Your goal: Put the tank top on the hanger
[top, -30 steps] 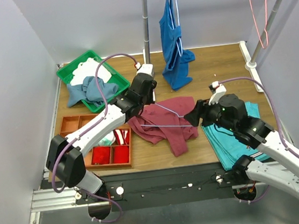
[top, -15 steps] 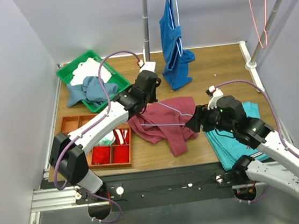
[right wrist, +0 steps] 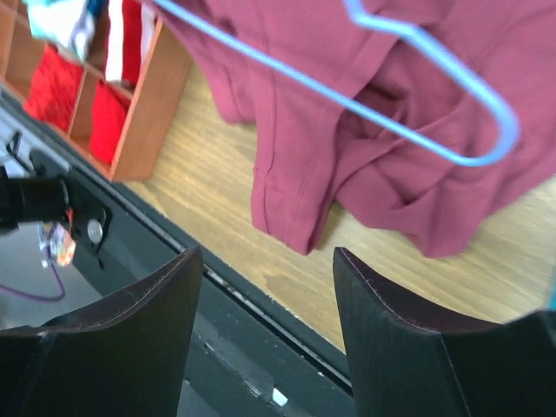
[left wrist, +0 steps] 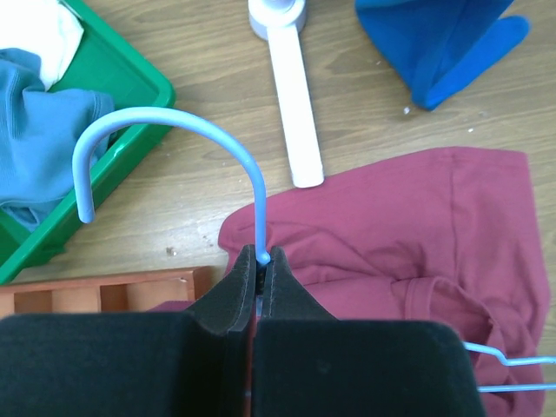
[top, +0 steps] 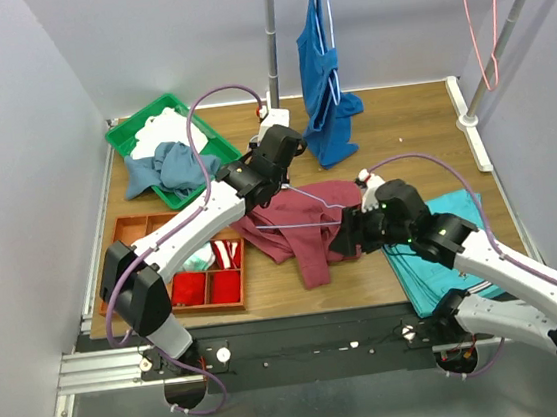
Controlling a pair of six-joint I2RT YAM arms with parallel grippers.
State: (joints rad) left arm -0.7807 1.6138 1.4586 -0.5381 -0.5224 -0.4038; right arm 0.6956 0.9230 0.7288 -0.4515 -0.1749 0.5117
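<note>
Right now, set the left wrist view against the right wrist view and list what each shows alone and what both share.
Left wrist only: the left gripper shut on the hanger by its hook, the green tray, the blue top. Right wrist only: the open right gripper, the red cloth. Both: the wooden organizer, the tank top and the hanger's wire.

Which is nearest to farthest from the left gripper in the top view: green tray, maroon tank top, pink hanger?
1. maroon tank top, right beside the left gripper.
2. green tray, back left.
3. pink hanger, far right, hanging.
</note>
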